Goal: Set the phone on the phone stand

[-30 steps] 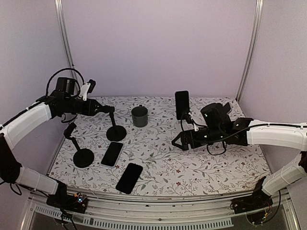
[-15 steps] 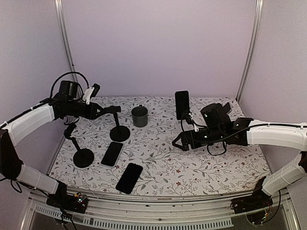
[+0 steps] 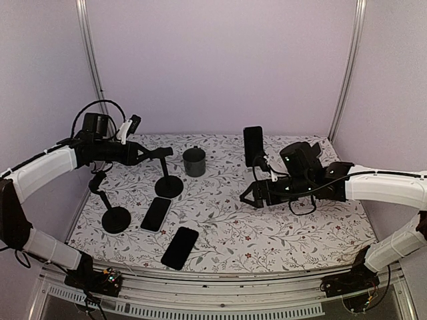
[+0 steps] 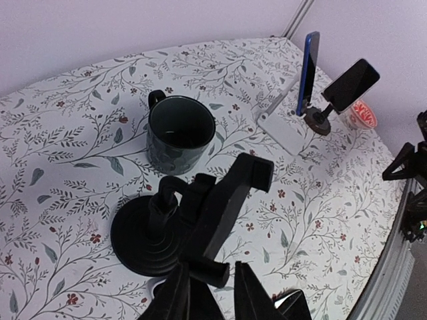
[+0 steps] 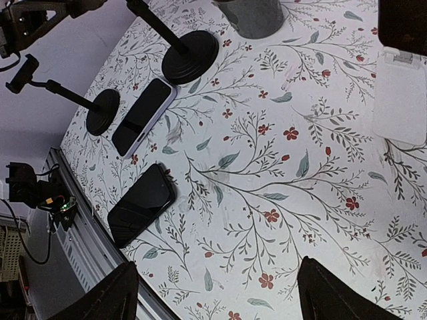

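Left pincer (image 4: 211, 277) has its two fingers part open at the lower end of the phone stand (image 4: 220, 207), not yet gripping the black cradle. The cradle tilts up and away over the stand's round base. Right pincer (image 5: 219, 267) hangs above the right half of the table (image 3: 220, 227) with its fingers spread wide and nothing between them.

A floral cloth covers the table. The first phone stand sits in the left half, and a second stand (image 3: 116, 219) is near and left of it, close to the left edge, with its arm leaning left. A dark mug (image 3: 194, 162) stands upright just beyond the first stand, slightly to the right.

Two phones lie flat on the table, on the near side of the first stand. The pale-edged phone (image 3: 157, 213) has its far end just beside that stand's base. The black phone (image 3: 180, 247) lies nearer and a little to the right, close to the near edge. Both have their long axis running near to far, with the far end leaning right. Which end is the top cannot be told.

At the far right, a blue-edged phone (image 4: 307, 67) stands upright on a white holder (image 4: 283, 127). Beside it another phone (image 4: 352, 81) tilts on a small black stand. Past that sits a small red and white disc (image 4: 363, 115), its pattern too small to read.
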